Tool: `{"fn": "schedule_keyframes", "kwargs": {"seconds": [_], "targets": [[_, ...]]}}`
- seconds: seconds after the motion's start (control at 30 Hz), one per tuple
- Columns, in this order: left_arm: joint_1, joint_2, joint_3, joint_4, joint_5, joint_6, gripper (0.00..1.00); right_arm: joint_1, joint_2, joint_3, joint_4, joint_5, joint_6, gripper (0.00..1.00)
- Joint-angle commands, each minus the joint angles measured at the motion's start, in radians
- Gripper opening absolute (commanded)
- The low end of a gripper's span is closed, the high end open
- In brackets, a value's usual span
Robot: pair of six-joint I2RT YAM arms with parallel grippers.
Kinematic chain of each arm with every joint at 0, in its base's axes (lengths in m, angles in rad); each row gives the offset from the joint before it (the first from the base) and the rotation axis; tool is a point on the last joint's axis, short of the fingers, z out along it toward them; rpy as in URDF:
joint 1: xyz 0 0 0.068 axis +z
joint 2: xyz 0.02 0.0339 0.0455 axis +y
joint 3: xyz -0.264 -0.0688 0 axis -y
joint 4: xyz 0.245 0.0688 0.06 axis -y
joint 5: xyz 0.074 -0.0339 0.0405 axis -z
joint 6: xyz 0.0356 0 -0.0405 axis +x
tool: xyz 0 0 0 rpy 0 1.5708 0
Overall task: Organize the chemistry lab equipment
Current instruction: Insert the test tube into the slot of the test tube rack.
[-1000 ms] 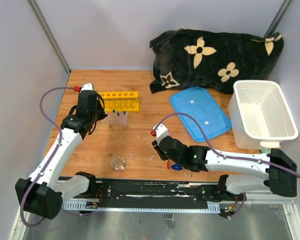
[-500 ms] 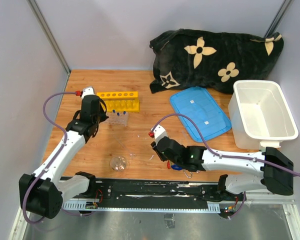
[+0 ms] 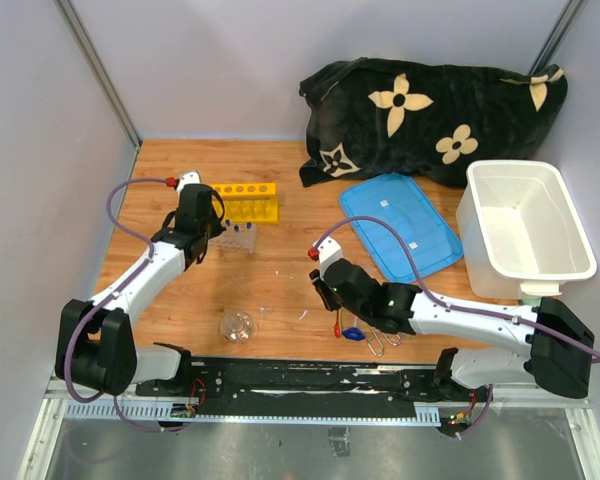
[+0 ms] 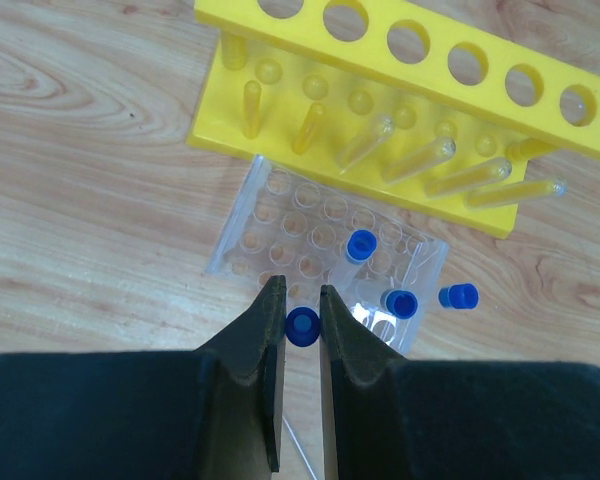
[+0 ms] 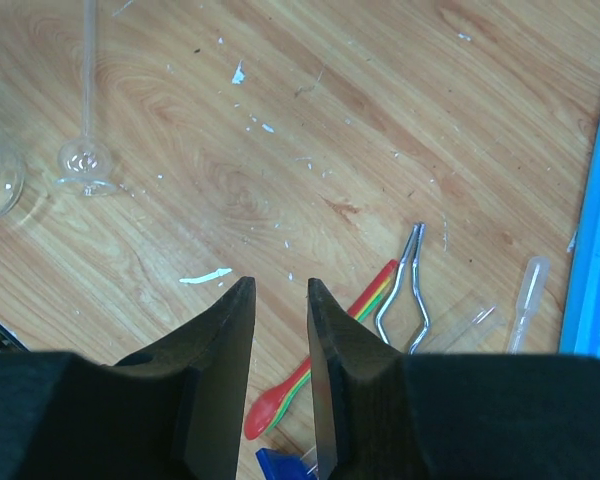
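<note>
Your left hand (image 4: pixel 300 295) is pinching a blue-capped test tube (image 4: pixel 302 326) just under its cap. You see the tube end-on from the wrist, so its long axis runs straight down toward the desk (image 5: pixel 230 150), cap up. It hangs at the near edge of a clear holed tray (image 4: pixel 280 220). Three more blue caps (image 4: pixel 360 245) show toward the tray's right side.

Just beyond the tray is the yellow tube rack (image 4: pixel 270 120). Its row of holes runs left to right across the wrist view and dips slightly to the right.

Your right hand (image 5: pixel 280 288) hovers over bare wood with its fingers a narrow gap apart and nothing between them. Just to its right lies the red-handled spatula (image 5: pixel 320 370), flat on a diagonal, with the spoon end nearest your hand and the handle pointing up and right. The metal tongs (image 5: pixel 410 290) lie right beside it, on a steeper line. A small glass flask (image 5: pixel 85 160) stands well apart, on the left.
</note>
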Motion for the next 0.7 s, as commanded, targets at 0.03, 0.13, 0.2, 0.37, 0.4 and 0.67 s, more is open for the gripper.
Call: {"fn": "schedule_keyframes", "kwargs": {"seconds": [0.03, 0.13, 0.2, 0.37, 0.4, 0.67], "targets": [[0.016, 0.028, 0.035, 0.083, -0.026, -0.011, 0.0, -0.036, -0.047, -0.026, 0.019, -0.022, -0.005, 0.29], [0.016, 0.052, 0.043, 0.094, -0.029, -0.012, 0.0, -0.049, -0.053, -0.03, 0.017, -0.028, -0.006, 0.28], [0.017, 0.061, 0.047, 0.1, -0.032, -0.008, 0.0, -0.056, -0.058, -0.033, 0.016, -0.032, -0.007, 0.28], [0.018, 0.087, 0.057, 0.11, -0.03, -0.005, 0.0, -0.074, -0.063, -0.039, 0.016, -0.043, -0.011, 0.28], [0.018, 0.092, 0.059, 0.113, -0.03, -0.006, 0.0, -0.077, -0.065, -0.04, 0.016, -0.046, -0.012, 0.28], [0.018, 0.133, 0.067, 0.125, -0.027, -0.008, 0.0, -0.102, -0.07, -0.046, 0.017, -0.061, -0.018, 0.28]]}}
